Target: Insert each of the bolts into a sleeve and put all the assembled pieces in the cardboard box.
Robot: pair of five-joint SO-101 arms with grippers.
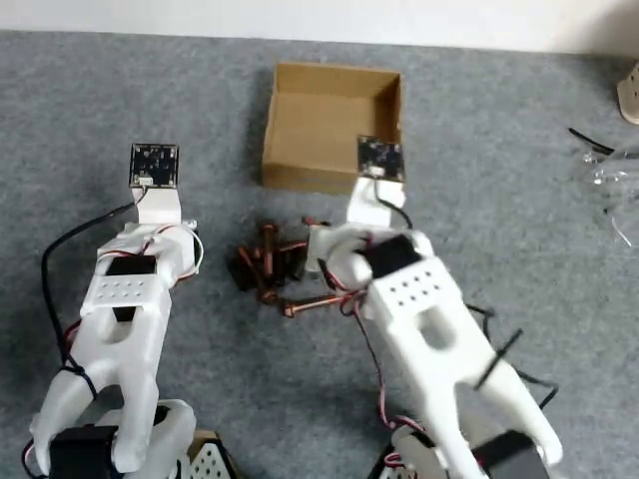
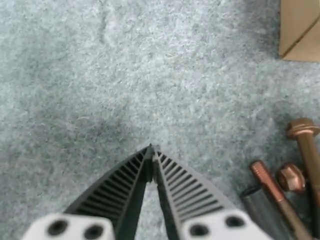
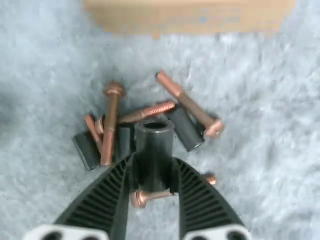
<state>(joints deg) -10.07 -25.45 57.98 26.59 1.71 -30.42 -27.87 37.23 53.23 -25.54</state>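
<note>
We're looking in on a robotics lab bench, or a maker's workshop table; it's hard telling which. The left arm (image 1: 122, 309) and the right arm (image 1: 431, 309), both white plastic, are sitting on grey felt matting (image 1: 539, 259), a black cable (image 1: 50, 264) is trailing loose, a bare circuit board (image 1: 154, 165) is showing — and bolts (image 1: 268, 254) and sleeves (image 1: 245, 271) are lying heaped by a cardboard box (image 1: 310, 178).
</note>
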